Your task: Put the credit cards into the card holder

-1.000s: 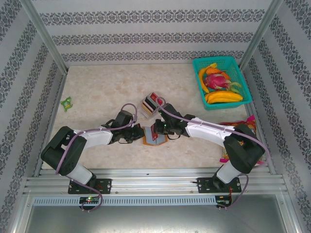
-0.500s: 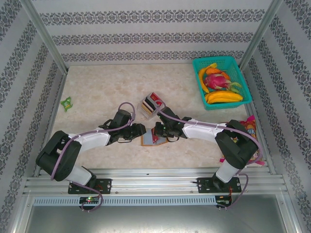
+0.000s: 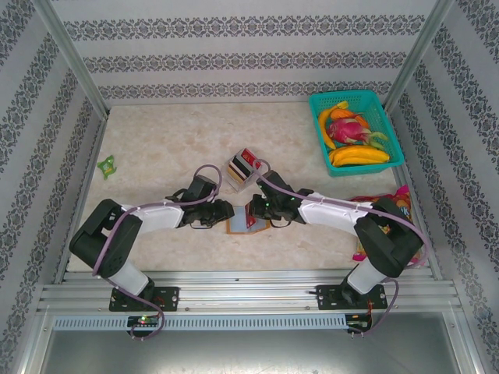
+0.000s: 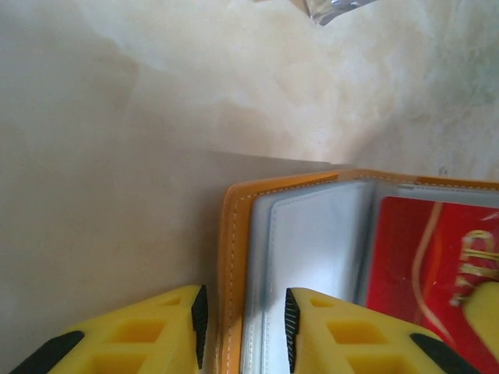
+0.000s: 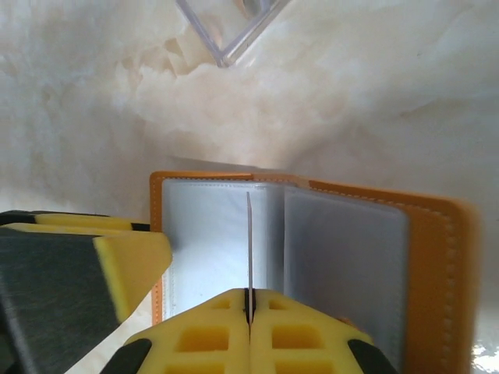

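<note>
Now that left gripper (image 3: pixel 224 212) has gone from shut to slightly parted at left edge of card holder (image 3: pixel 238 227), top view looks like a re-grip. Holder lies open, card not in yet.

Left wrist: narrow gap, jaws straddle holder's orange cover edge. Can't tell if pinching.

Right wrist: right gripper (image 5: pixel 249 300) clamped on red card (image 5: pixel 249 234), edge-on, upright over holder's clear sleeves. Pretty much lined up for slot, I reckon.
</note>
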